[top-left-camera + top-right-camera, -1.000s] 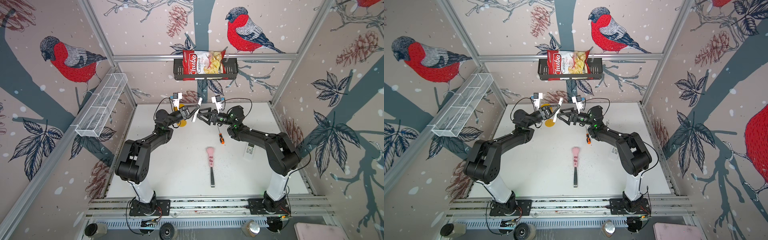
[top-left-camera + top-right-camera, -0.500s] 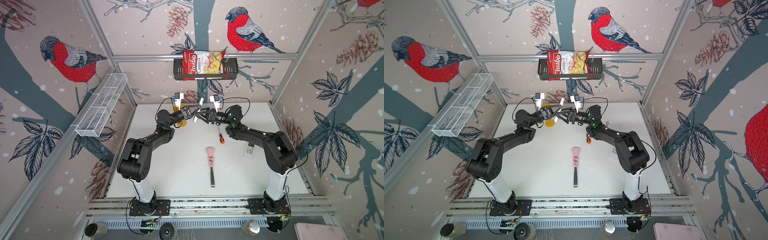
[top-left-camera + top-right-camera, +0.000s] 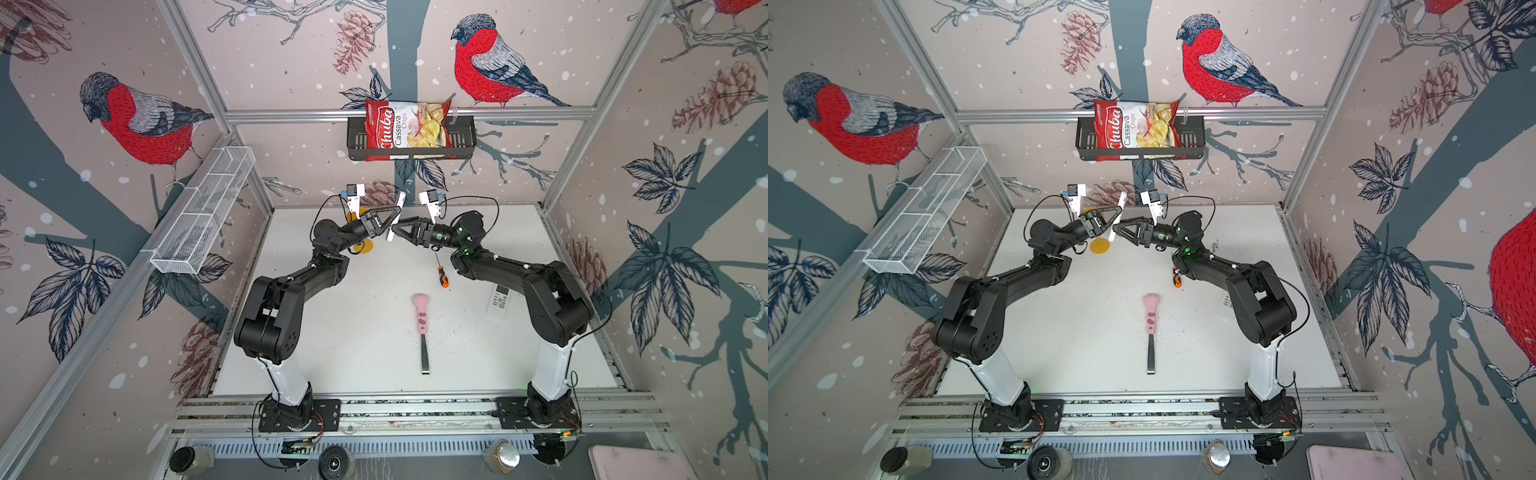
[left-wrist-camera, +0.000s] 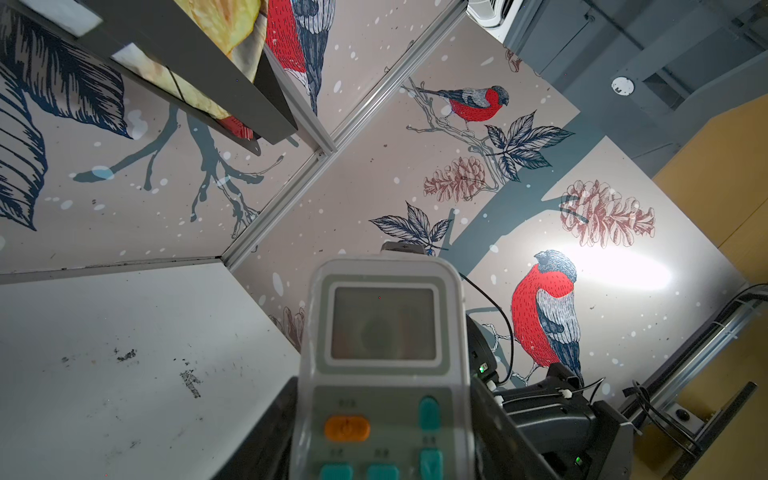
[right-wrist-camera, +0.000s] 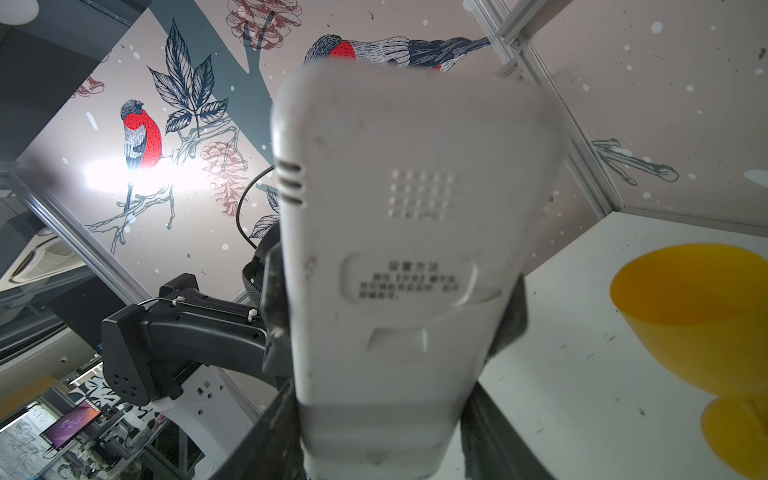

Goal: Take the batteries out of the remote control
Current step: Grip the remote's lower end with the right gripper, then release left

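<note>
- Left tool (image 3: 393,220) clamped on the white remote control (image 3: 400,202), upright in the air above the back of the counter (image 3: 353,332).
- Right tool (image 3: 399,227) at the remote's lower end, a finger on either side; gripping it too.
- Batteries out of sight; remote's back toward the right wrist camera.

Black cabled arms (image 3: 291,291), seemingly zip-tied
</note>
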Tool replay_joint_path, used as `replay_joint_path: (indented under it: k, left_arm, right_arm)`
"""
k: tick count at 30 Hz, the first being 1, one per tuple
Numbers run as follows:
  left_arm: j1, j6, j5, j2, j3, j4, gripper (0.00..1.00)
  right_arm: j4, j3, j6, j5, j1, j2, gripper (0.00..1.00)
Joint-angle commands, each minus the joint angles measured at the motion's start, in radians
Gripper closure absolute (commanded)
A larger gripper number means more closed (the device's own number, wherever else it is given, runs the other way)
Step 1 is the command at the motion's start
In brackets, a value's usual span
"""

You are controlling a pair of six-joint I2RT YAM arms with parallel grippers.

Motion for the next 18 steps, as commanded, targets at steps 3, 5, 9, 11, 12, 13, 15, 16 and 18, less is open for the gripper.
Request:
replay_joint_path:
  k: [3, 5, 9, 11, 12, 13, 15, 16, 18]
  left_arm:
    - [-0.008, -0.004, 0.028, -0.006, 0.0, 0.02, 0.7]
    - [-0.008, 0.003, 0.028, -0.006, -0.002, 0.015, 0.7]
    - [-0.007, 0.032, 0.026, -0.013, -0.009, -0.011, 0.58]
    - [-0.007, 0.056, 0.023, -0.019, -0.011, -0.039, 0.47]
    - [-0.007, 0.068, 0.022, -0.021, -0.011, -0.052, 0.42]
    - [-0.007, 0.076, 0.019, -0.022, -0.011, -0.059, 0.39]
    - [-0.004, 0.083, 0.014, -0.02, -0.011, -0.066, 0.35]
    - [-0.004, 0.083, 0.013, -0.018, -0.013, -0.066, 0.33]
    - [-0.003, 0.083, 0.01, -0.011, -0.015, -0.063, 0.31]
  right_arm:
    - [0.051, 0.009, -0.015, 0.002, 0.002, 0.002, 0.49]
    - [0.049, 0.011, -0.013, 0.002, 0.002, 0.001, 0.52]
    - [0.042, 0.008, -0.019, 0.002, 0.0, -0.002, 0.6]
    - [0.041, 0.002, -0.021, 0.004, -0.005, -0.005, 0.62]
    - [0.041, -0.002, -0.019, 0.005, -0.006, -0.006, 0.63]
    - [0.04, -0.005, -0.02, 0.004, -0.009, -0.008, 0.64]
    - [0.042, -0.011, -0.019, 0.006, -0.012, -0.01, 0.65]
    - [0.041, -0.015, -0.02, 0.006, -0.012, -0.011, 0.66]
    - [0.043, -0.019, -0.021, 0.005, -0.014, -0.013, 0.68]
